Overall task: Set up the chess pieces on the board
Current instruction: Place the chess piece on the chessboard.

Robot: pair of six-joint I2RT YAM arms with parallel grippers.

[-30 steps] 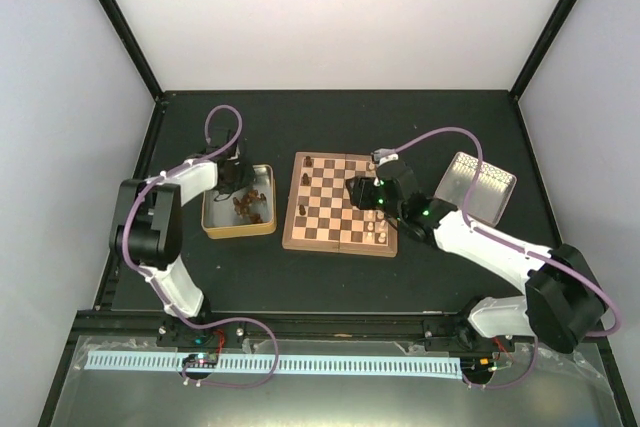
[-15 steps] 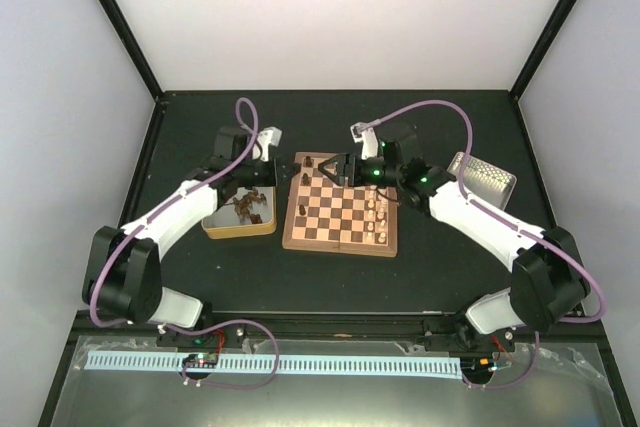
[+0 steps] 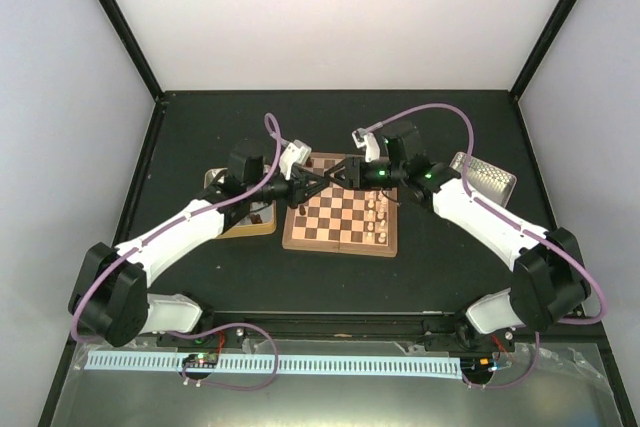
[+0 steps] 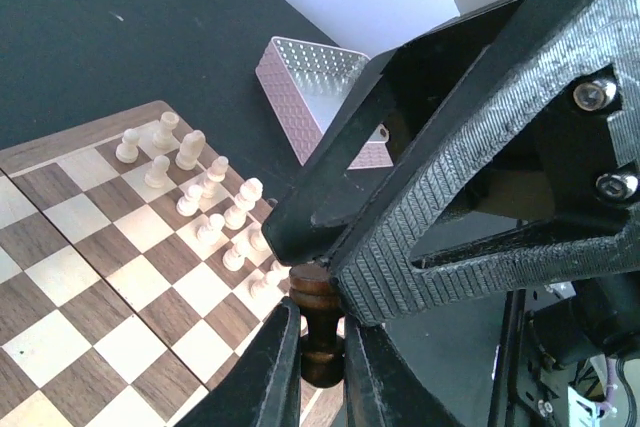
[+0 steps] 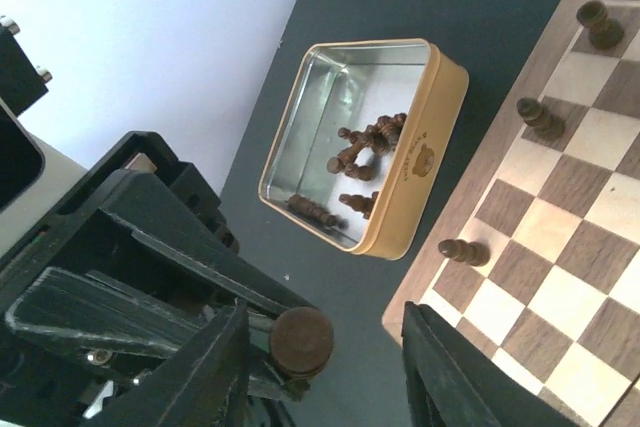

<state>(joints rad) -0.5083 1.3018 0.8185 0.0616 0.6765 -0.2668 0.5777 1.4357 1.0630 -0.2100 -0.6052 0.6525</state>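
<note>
Right wrist, dark pieces in tin, left end effector gripping chessman, right end effector spread

A chessboard checked in light tan and dark brown, with a plain wooden border, lies on a black worktop. At centre left of the left wrist view stand cream chess pieces. The black left hand grips a dark brown piece. The tray is silvery and dotted with holes. The tin is yellow outside and silver inside. The arms are white, with purple cables.
</note>
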